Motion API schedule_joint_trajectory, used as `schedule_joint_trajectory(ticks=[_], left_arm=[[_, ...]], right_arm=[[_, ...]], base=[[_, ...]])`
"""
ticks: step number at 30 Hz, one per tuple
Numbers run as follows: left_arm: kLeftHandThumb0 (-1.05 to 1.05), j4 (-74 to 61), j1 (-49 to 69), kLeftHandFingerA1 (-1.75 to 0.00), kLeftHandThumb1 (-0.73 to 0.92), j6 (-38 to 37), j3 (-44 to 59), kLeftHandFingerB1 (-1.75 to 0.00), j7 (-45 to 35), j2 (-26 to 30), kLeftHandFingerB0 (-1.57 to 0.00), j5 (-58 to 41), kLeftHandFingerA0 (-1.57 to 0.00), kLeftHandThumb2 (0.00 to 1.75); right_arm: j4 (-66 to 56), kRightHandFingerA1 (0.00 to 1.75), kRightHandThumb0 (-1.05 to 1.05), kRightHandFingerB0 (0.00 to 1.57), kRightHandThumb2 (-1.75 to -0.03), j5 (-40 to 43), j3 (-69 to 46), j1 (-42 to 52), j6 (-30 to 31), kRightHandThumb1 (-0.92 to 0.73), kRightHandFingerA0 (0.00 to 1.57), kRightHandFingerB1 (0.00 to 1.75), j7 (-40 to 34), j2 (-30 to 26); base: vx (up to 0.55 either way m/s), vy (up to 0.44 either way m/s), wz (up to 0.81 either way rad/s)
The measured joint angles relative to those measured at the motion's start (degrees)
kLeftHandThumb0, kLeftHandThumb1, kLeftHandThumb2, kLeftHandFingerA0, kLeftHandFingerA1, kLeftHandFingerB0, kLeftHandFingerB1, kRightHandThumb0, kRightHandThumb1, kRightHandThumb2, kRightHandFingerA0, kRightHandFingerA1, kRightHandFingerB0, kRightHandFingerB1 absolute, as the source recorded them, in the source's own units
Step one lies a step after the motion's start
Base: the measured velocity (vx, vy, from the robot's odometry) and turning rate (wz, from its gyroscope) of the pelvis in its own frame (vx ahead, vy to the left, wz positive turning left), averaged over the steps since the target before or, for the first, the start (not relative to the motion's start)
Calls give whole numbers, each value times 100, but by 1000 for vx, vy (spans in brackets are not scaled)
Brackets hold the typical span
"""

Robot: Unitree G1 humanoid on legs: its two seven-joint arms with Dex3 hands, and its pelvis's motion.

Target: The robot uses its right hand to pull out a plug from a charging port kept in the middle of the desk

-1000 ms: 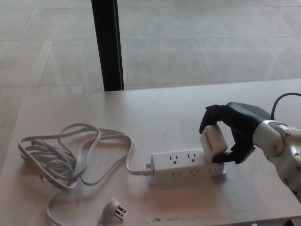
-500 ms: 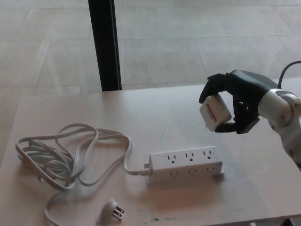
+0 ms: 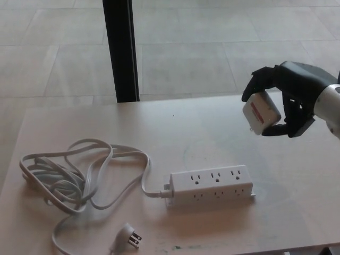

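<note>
A white power strip (image 3: 211, 186) lies in the middle of the pale desk (image 3: 175, 133), all its sockets bare. My right hand (image 3: 289, 98) hangs well above and to the right of the strip, black fingers shut on a white charger plug (image 3: 261, 112) with a red stripe on its face. The plug is tilted and clear of the strip. My left hand does not show.
The strip's grey cord (image 3: 74, 175) lies coiled in loops on the desk's left side and ends in a loose wall plug (image 3: 129, 236) near the front edge. A black post (image 3: 121, 50) stands behind the desk on a tiled floor.
My right hand has pulled the white plug out of the strip's right end and lifted it up and to the right. The strip has stayed in place.
</note>
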Motion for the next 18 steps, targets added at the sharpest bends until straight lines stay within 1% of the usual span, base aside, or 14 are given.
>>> schedule_joint_trajectory(ticks=[2,3,4,5,6,8,9,10,12,14,15,16,17,18], left_arm=[[-104,0,12,-62,84,0,0,-52,-1,0,-99,-7,-102,65],[-105,1,4,-64,59,0,2,-56,-5,0,-96,-13,-99,113],[-105,3,12,-64,59,-1,12,-56,-7,0,-96,-24,-99,113],[-105,3,17,-63,82,-1,20,-52,-9,0,-98,-34,-102,67],[-105,1,16,-63,83,-1,23,-52,-12,0,-97,-39,-101,66],[-105,-3,25,-63,83,-1,31,-52,-16,0,-97,-43,-101,66],[-100,-3,30,-66,56,-1,33,-57,-18,0,-96,-44,-103,114],[-105,-3,29,-62,83,-1,36,-51,-18,0,-99,-44,-105,65],[-105,-1,15,-63,84,-1,37,-52,-14,0,-99,-44,-104,66],[-105,-11,5,-63,82,-1,35,-52,-15,0,-99,-43,-104,66],[-104,-18,1,-63,83,-1,36,-52,-15,0,-99,-44,-104,66],[-105,-25,-2,-63,82,-1,36,-52,-16,0,-99,-44,-104,66],[-101,-26,-4,-66,58,-1,37,-57,-17,0,-96,-44,-103,113],[-105,-21,-9,-63,84,-1,37,-52,-18,0,-98,-44,-105,63]], right_arm=[[4,158,-29,102,-96,-33,21,104,-58,-46,96,88,15,-166],[39,156,-30,100,-88,-57,46,172,-126,-48,93,84,7,-275],[99,156,-30,100,-88,-82,70,213,-175,-48,93,84,-3,-336],[185,160,-25,97,-84,-111,108,244,-215,-49,91,84,-16,-391],[265,153,-28,95,-71,-146,155,278,-265,-50,89,76,-40,-452],[379,153,-28,95,-71,-231,243,361,-359,-50,89,76,-105,-566],[425,150,-30,92,-64,-279,281,415,-400,-51,92,73,-133,-607],[434,148,-31,90,-62,-302,303,443,-419,-53,92,71,-154,-631],[483,156,-33,87,-66,-439,435,526,-523,-58,92,70,-273,-736],[568,154,-29,86,-66,-607,621,547,-599,-58,90,68,-408,-791],[607,143,-29,87,-65,-676,706,563,-628,-59,87,65,-462,-809],[655,156,-30,83,-69,-760,810,589,-661,-59,80,82,-528,-827],[705,166,-29,79,-65,-852,935,617,-687,-59,81,109,-587,-845],[735,170,-29,79,-69,-929,1037,632,-699,-57,80,113,-625,-852]], base=[[0,0,0],[0,0,0],[0,0,0],[0,0,0],[0,0,0],[0,0,0],[0,0,0],[0,0,0],[0,0,0],[0,0,0],[0,0,0],[0,0,0],[0,0,0],[0,0,0]])
